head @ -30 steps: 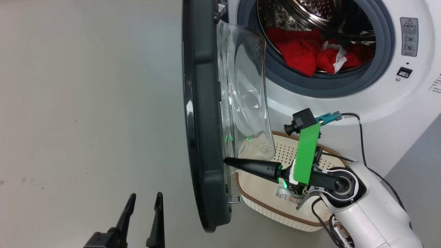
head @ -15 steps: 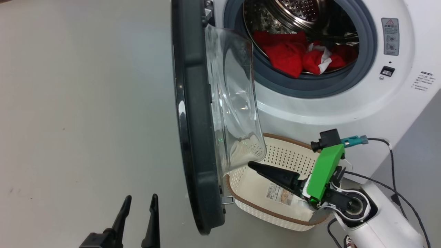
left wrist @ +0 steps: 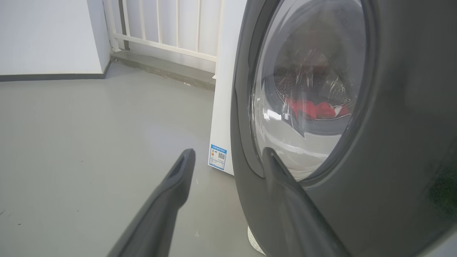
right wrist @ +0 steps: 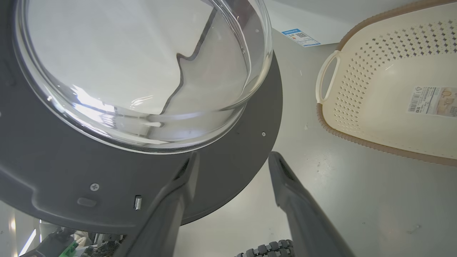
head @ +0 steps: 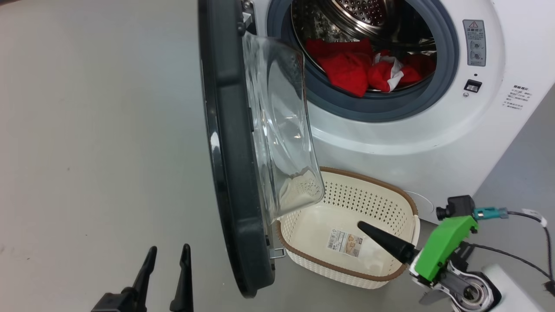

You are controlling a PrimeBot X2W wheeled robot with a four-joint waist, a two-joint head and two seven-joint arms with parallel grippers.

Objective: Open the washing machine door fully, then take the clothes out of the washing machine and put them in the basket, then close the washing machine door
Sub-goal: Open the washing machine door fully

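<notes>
Vs. a sec ago: the right gripper (right wrist: 232, 157) has come off the inner side of the large round black-rimmed washing machine door (head: 230, 173), where it sat w/ fingers pinched together by the glass dome's lower edge. It's now back over the near right rim of the small cream perforated plastic basket (head: 368, 195), fingers spread wide, holding nothing. Head cam has shifted too, so the door's sideways shift is no swing.

Door stands approx. square to the front of the big white washing machine (head: 390, 143). That's prob. open enough, so the reach-in comes next.

The bright red clothes (head: 347, 65) lie at the drum's front lip, well above and beyond the right fingers. The basket sits empty on the grey floor (head: 86, 130) btwn them. The left gripper (head: 169, 248) hangs wide and empty, just beside the door's outer face.
</notes>
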